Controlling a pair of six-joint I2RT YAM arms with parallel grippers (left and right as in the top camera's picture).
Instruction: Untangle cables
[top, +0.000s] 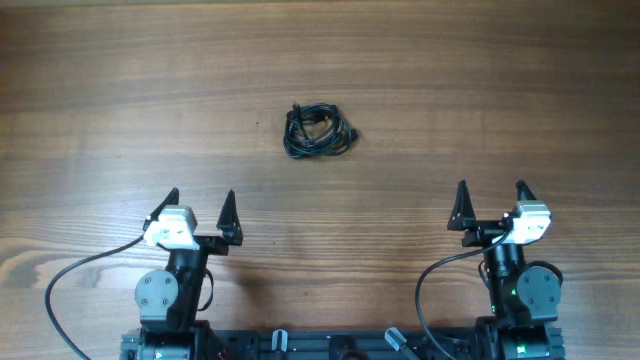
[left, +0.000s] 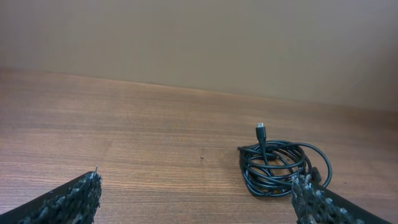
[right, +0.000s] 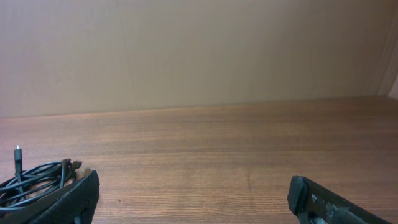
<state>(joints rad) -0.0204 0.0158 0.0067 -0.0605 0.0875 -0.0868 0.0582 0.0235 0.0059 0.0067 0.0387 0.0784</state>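
Cables (top: 319, 131): one knotted bundle, strand count unclear | left pincer (top: 202, 193): spread wide, empty | right pincer (top: 491, 185): spread wide, empty

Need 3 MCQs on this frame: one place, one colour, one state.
1. Where is the cable bundle?
A) at the right edge
B) on the table, near its middle
C) held aloft
2. Its colour?
A) white
B) black
C) red
3. The left pincer and right pincer are:
A) both open, empty
B) both shut
C) one gripping cable

Answers:
1. B, the overhead view shows it lying mid-table.
2. B, it is black in every view.
3. A, both stand spread with nothing between.
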